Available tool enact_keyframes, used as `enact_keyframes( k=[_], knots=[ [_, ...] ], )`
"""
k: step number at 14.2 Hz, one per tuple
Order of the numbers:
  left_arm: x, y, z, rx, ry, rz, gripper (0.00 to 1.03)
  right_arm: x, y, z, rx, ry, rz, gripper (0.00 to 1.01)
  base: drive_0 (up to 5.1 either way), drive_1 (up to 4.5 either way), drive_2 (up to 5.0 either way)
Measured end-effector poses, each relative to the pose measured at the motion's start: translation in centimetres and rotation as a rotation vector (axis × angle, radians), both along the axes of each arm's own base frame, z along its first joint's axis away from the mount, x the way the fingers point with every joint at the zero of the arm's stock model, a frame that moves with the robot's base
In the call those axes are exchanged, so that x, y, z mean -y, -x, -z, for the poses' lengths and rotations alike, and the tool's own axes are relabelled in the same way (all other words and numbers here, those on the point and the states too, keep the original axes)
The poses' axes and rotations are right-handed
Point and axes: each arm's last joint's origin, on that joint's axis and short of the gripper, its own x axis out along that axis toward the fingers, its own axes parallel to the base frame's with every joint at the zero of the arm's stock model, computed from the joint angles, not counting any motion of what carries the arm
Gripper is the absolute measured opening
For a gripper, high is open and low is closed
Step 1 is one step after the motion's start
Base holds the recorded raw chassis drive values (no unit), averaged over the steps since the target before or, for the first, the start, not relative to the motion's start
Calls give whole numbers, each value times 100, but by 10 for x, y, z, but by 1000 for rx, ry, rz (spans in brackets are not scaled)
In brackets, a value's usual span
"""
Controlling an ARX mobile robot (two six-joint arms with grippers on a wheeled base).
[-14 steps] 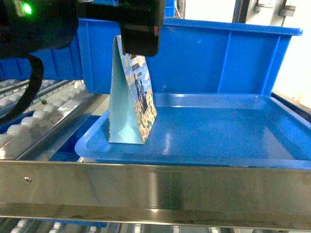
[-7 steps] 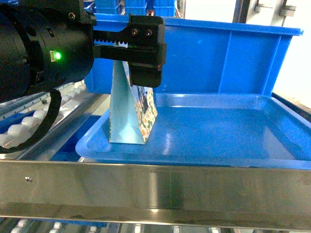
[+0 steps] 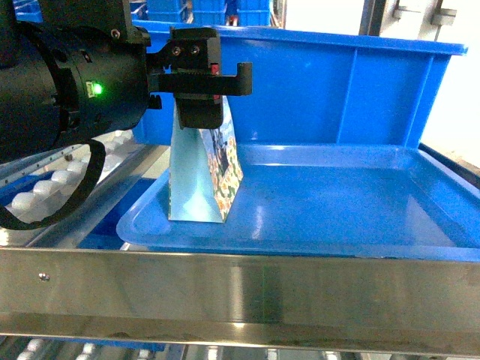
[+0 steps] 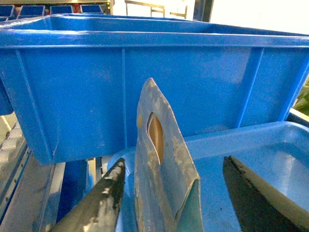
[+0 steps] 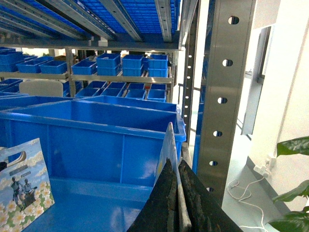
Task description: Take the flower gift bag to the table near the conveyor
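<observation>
The flower gift bag (image 3: 208, 176) stands upright at the left end of the blue tray (image 3: 337, 225), and its cut-out handle hole shows in the left wrist view. My left gripper (image 3: 199, 90) is open at the bag's top. Its dark fingers (image 4: 104, 200) stand either side of the flower gift bag (image 4: 166, 183), with gaps showing. The flower gift bag (image 5: 24, 191) also shows at the lower left of the right wrist view. My right gripper (image 5: 177, 166) is shut and empty. It is outside the head view. The conveyor (image 3: 45, 184) slopes at the left. The table is out of view.
A deep blue crate (image 3: 337, 90) stands right behind the tray. A stainless-steel rail (image 3: 240, 289) crosses the front. A perforated steel post (image 5: 227, 96) rises beside my right gripper, with shelves of blue bins (image 5: 135, 63) behind.
My left arm has come further into view, and its gripper has dropped to the bag's top and then shifted left. The bag has not moved.
</observation>
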Motion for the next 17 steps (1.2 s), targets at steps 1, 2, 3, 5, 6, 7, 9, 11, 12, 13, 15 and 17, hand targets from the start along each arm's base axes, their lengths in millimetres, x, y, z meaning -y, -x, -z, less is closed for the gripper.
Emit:
enact_keyframes(
  k=[1, 2, 3, 5, 6, 7, 9, 11, 12, 13, 15, 17],
  knots=[
    [0, 0, 0, 0, 0, -2, 50, 0, 0, 0, 0, 0, 0, 2, 0, 0, 0],
    [-1, 0, 0, 1, 0, -3, 42, 0, 0, 0, 0, 0, 0, 2, 0, 0, 0],
    [-1, 0, 0, 2, 1, -3, 33, 0, 0, 0, 0, 0, 0, 2, 0, 0, 0],
    [0, 0, -1, 6, 1, -9, 13, 0, 0, 0, 0, 0, 0, 2, 0, 0, 0],
    [0, 0, 0, 6, -2, -16, 2, 0, 0, 0, 0, 0, 0, 2, 0, 0, 0],
    [0, 0, -1, 12, -1, -27, 2, 0, 0, 0, 0, 0, 0, 2, 0, 0, 0],
    [-1, 1, -1, 38, -19, -61, 2, 0, 0, 0, 0, 0, 0, 2, 0, 0, 0],
    [-7, 7, 0, 66, -50, -132, 2, 0, 0, 0, 0, 0, 0, 2, 0, 0, 0],
    [-10, 10, -3, 80, -51, -144, 2, 0, 0, 0, 0, 0, 0, 2, 0, 0, 0],
    [-12, 12, -8, 110, -48, -152, 2, 0, 0, 0, 0, 0, 0, 2, 0, 0, 0],
    [-15, 16, -18, 159, -36, -156, 2, 0, 0, 0, 0, 0, 0, 2, 0, 0, 0],
    [-23, 23, -26, 182, -42, -164, 2, 0, 0, 0, 0, 0, 0, 2, 0, 0, 0]
  ],
)
